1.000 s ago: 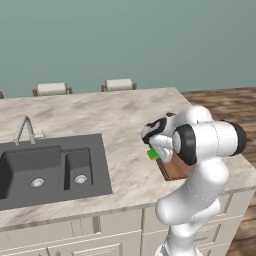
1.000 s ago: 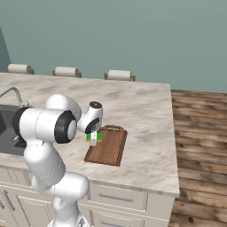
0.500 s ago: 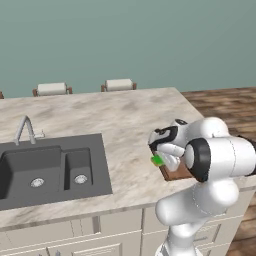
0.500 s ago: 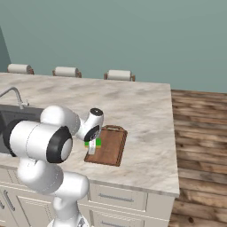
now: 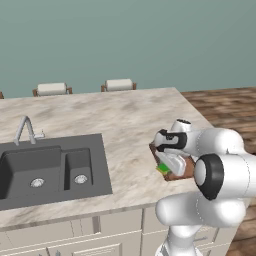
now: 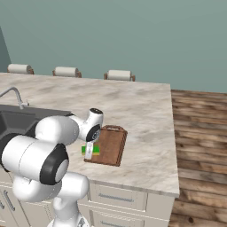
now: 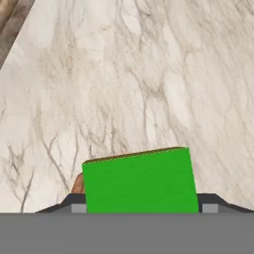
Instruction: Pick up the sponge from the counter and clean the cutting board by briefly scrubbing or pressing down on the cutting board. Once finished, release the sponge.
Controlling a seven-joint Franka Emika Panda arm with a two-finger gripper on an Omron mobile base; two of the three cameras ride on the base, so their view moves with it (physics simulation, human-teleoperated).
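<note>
The jaws grasp the sponge (image 6: 91, 150), held at the near edge of the cutting board (image 6: 108, 145) on the worktop (image 6: 142, 111). Picking up is done; scrubbing seems underway, release remains.

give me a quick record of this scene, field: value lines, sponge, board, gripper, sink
sponge: green, held between the fingers, at the board's near left edge
cutting board: reddish-brown wood, flat on the counter, handle end pointing away from the robot
gripper: shut on the sponge, low over the board's edge
sink: dark double basin with faucet, left of the board
</note>
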